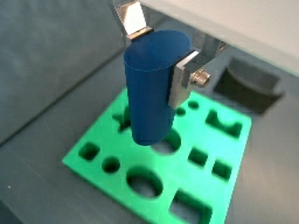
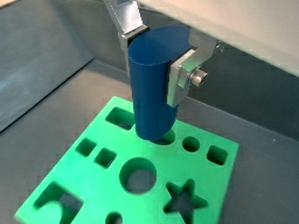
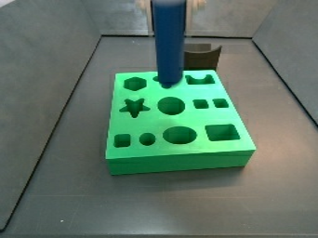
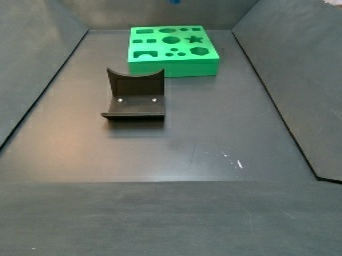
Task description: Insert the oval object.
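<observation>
The oval object [image 1: 153, 86], a smooth blue peg, is shown held upright in the hand [image 1: 160, 54], whose silver fingers [image 1: 184, 77] are closed on the peg's upper part in both wrist views. The peg is positioned over the green block [image 3: 174, 139], which rests on the dark worktop [image 4: 201, 190] toward its far end; the lower tip of the peg is still up above the block, not in any opening. For the step in hand, it is judged that the peg's long cross-section axis should be matched to the oval opening before any downward push, that the peg should be kept vertical so that it is not jammed on the rim, and that the descent should be slow, with release only once the peg is seated. Neighbouring cut-outs, among them a star [image 3: 134, 107], a hexagon [image 3: 136, 83] and a large circle [image 3: 180, 136], are to be avoided. The fixture [image 4: 134, 97] stands apart, nearer on the worktop. No brands, labels or legible writing are visible in any view.
</observation>
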